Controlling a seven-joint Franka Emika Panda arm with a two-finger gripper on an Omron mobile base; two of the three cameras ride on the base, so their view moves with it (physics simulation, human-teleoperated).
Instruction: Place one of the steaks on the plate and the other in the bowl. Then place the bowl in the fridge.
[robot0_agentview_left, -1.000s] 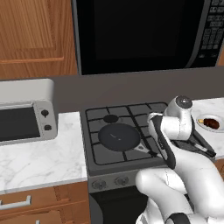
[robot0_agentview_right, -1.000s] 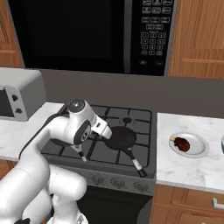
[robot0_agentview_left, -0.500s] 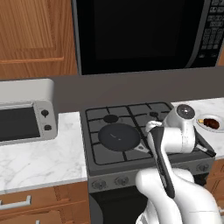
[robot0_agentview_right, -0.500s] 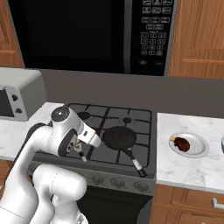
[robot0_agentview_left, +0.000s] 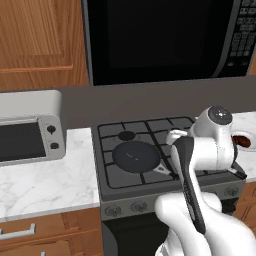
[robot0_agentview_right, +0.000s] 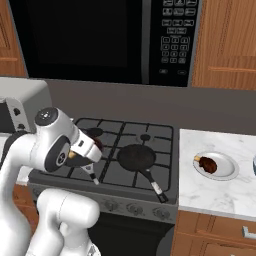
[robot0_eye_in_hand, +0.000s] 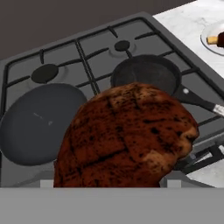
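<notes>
The held steak (robot0_eye_in_hand: 127, 135) fills the near field of the hand view, a dark reddish-brown lump with paler orange patches at its lower right; its long axis runs from lower left to upper right in that view, and its broad charred face is toward the camera. The gripper's (robot0_agentview_right: 90, 148) fingertips just show on either side of the meat there; the jaws stand wide and the steak sits right against them, so it looks clamped on the steak. In the right base view a sliver of that dark red lump shows at the gripper, just over the left front of the stove (robot0_agentview_right: 120, 165).

Compared with a second ago, the arm has folded back and up: the hand has pulled from above the stove's middle toward its left front edge in the right base view, and the steak has come with it. The jaw spread has not changed.

Beyond the steak, the hand view shows a flat dark round pan (robot0_eye_in_hand: 39, 122) on the left and a frying pan (robot0_eye_in_hand: 146, 72) on the right, its handle pointing to the front right. Farthest off, the plate (robot0_agentview_right: 216, 165) lies on the marble counter (robot0_agentview_right: 220, 190) right of the stove with the second steak (robot0_agentview_right: 207, 164) on it. The left base view shows a toaster oven (robot0_agentview_left: 27, 132) on the left counter; the arm covers the gripper there.
</notes>
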